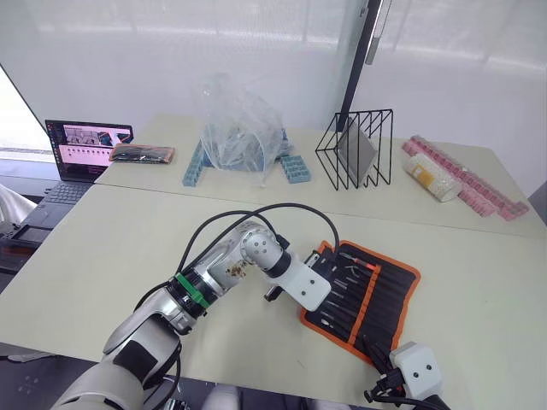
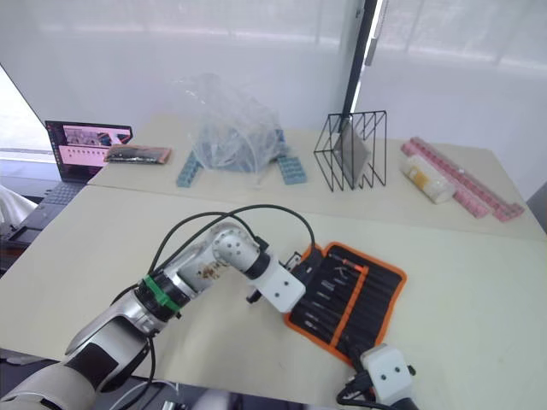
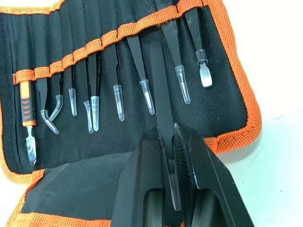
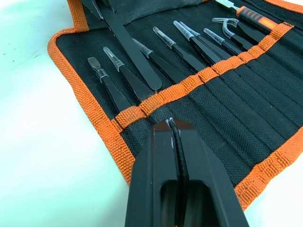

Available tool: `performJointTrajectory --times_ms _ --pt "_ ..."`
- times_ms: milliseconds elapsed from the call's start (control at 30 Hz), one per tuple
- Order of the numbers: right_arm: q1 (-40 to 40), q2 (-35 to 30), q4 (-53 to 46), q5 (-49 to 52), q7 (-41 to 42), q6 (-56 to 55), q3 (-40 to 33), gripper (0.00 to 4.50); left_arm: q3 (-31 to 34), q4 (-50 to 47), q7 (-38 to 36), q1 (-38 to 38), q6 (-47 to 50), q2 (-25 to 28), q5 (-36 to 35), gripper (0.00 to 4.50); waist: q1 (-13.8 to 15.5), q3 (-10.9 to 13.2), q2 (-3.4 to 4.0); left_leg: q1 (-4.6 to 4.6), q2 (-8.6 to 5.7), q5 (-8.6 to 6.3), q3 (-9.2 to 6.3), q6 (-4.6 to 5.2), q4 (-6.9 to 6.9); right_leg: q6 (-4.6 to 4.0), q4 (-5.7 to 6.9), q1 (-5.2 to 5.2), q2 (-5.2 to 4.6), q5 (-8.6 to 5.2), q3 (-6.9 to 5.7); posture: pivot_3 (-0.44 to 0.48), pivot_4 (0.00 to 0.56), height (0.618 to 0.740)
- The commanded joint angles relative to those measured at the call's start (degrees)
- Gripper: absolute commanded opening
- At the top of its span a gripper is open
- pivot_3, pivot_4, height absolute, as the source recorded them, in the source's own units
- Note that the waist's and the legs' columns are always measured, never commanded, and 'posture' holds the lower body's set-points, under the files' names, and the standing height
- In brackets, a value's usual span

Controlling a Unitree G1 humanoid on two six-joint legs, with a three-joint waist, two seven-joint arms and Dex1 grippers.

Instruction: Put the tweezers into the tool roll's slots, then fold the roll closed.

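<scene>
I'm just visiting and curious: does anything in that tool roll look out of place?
Yes, one. A tweezer lies loose and slanted across the tool roll, its end not yet under the orange strip, while the others sit tucked in their slots. The left gripper is shut on it.

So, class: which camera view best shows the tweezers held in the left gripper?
The left wrist view: the left gripper clamps the tweezers pointing at the slots. The right wrist view shows their blunt end. In the eye views the gripper hides them.
</scene>
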Motion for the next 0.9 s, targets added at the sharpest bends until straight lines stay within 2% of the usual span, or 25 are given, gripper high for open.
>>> performJointTrajectory --times_ms 33,533,900 --pt "2.03 -0.12 1.70 -0.77 0.48 2.44 1.46 0.00 -0.91 -0.14 0.39 -1.56 -0.40 -1.12 0.80 0.02 0.02 0.00 0.00 0.00 0.00 0.00 0.00 0.00 0.00 0.00 0.00 0.00 0.00 0.00 0.00 0.000 0.150 0.720" --pt "1.88 0.79 1.77 -1.34 -0.19 2.71 2.36 0.00 -4.02 -4.94 -1.47 -1.20 4.60 -3.39 2.31 0.02 -0.23 -0.01 0.01 0.00 0.01 0.00 -0.01 0.00 0.00 0.00 0.01 0.00 0.02 0.00 0.00 0.000 0.150 0.720" --pt "1.65 0.42 1.79 -0.99 0.14 2.94 1.82 0.00 -5.39 -4.28 -0.69 -1.18 6.99 -8.29 1.47 0.02 0.14 -0.06 0.02 -0.02 -0.02 0.00 -0.01 0.00 0.01 0.05 -0.02 0.02 0.00 -0.03 0.01 0.000 0.150 0.720"
